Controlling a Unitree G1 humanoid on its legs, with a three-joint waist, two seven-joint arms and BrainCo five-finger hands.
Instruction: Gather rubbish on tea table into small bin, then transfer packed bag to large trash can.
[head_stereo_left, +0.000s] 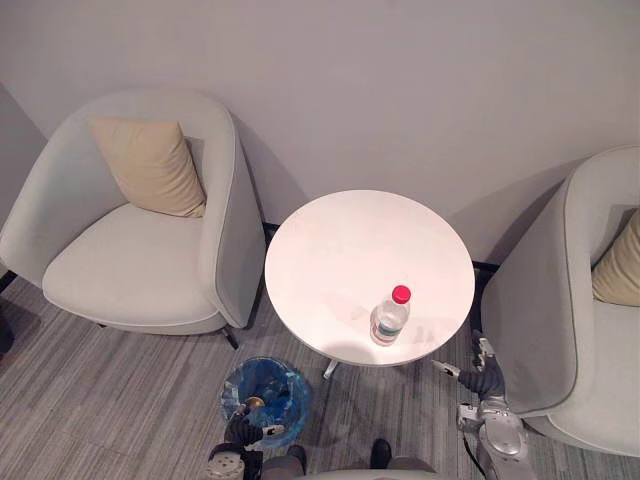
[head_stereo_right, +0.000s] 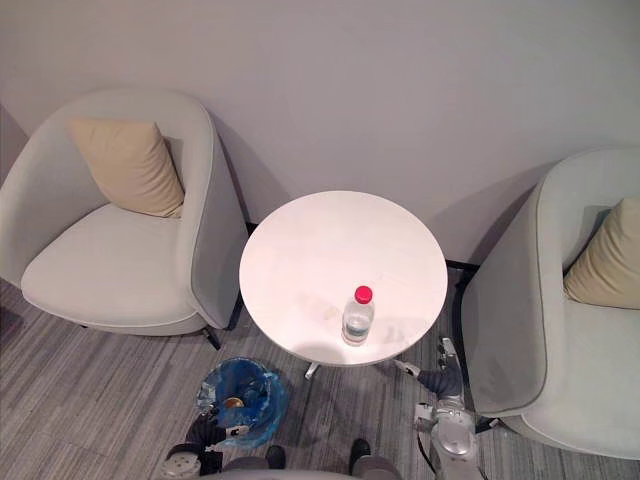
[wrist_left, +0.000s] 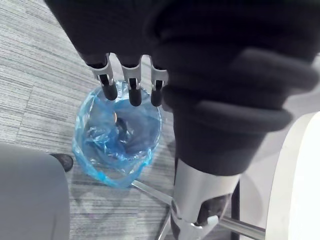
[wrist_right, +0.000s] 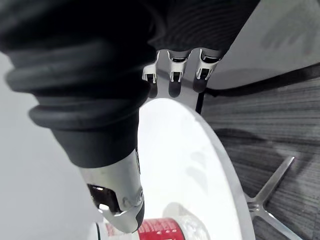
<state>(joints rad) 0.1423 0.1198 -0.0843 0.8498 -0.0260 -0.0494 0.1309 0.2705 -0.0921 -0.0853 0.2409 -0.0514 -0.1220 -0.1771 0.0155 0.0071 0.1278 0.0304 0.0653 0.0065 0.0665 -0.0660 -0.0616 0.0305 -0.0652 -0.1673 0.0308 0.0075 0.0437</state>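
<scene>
At 5 o'clock on tea table (head_stereo_left: 340, 250), upright bottle (head_stereo_left: 389, 318) is neared by right hand (head_stereo_left: 482, 378), fingers loose, empty, likely for grasping; left hand (wrist_left: 130, 87) is held loose, empty, over small bin (wrist_left: 107, 175).

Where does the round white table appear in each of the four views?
Left eye view: the table, in the centre.
Right eye view: centre, slightly right.
Left wrist view: a strip of its white rim.
Right wrist view: its white top, beyond the right hand.
Shared landmark: its metal foot.
</scene>
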